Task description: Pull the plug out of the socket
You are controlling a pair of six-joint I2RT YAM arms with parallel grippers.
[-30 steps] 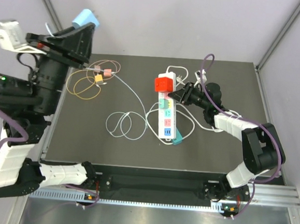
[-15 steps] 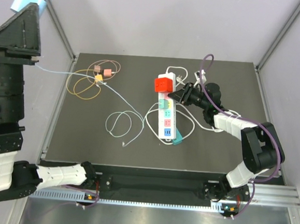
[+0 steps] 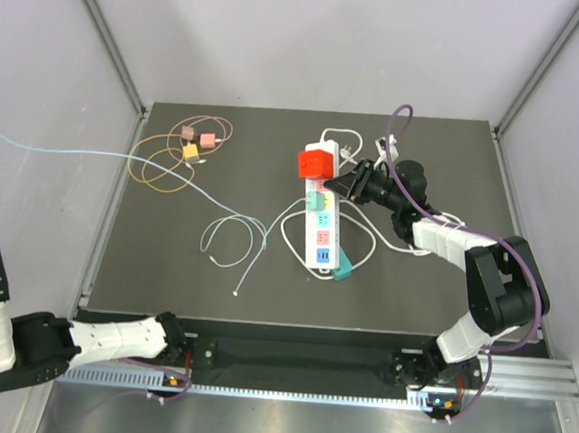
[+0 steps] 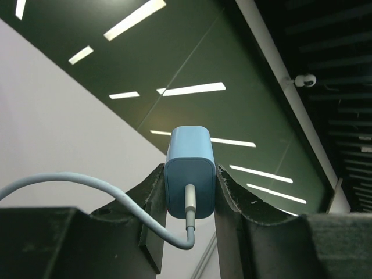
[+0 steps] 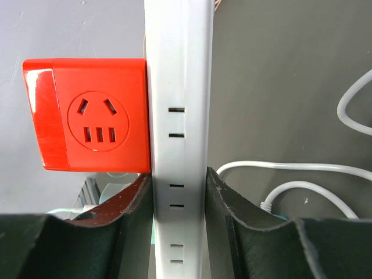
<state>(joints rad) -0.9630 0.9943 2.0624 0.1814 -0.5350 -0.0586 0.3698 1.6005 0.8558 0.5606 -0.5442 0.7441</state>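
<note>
My left gripper point(image 4: 190, 183) is shut on a light blue plug point(image 4: 189, 171), raised high and out of the top view; its pale cable point(image 3: 104, 153) trails off the left edge and lies across the mat. The white power strip point(image 3: 322, 211) is held up above the mat's middle with a red cube adapter point(image 3: 316, 164) plugged at its far end. My right gripper point(image 3: 344, 184) is shut on the strip's side; in the right wrist view the fingers point(image 5: 131, 212) clamp the strip point(image 5: 177, 128) just below the red adapter point(image 5: 87, 122).
Coiled orange and tan cables with small pink and yellow plugs point(image 3: 197, 139) lie at the back left. White cable loops point(image 3: 372, 245) surround the strip, and a teal plug point(image 3: 343, 272) sits at its near end. Metal frame posts flank the dark mat point(image 3: 166, 257).
My left arm has swung up and out of the top view with the blue plug, dragging its pale cable leftward across the mat. The right arm and strip have not moved.
</note>
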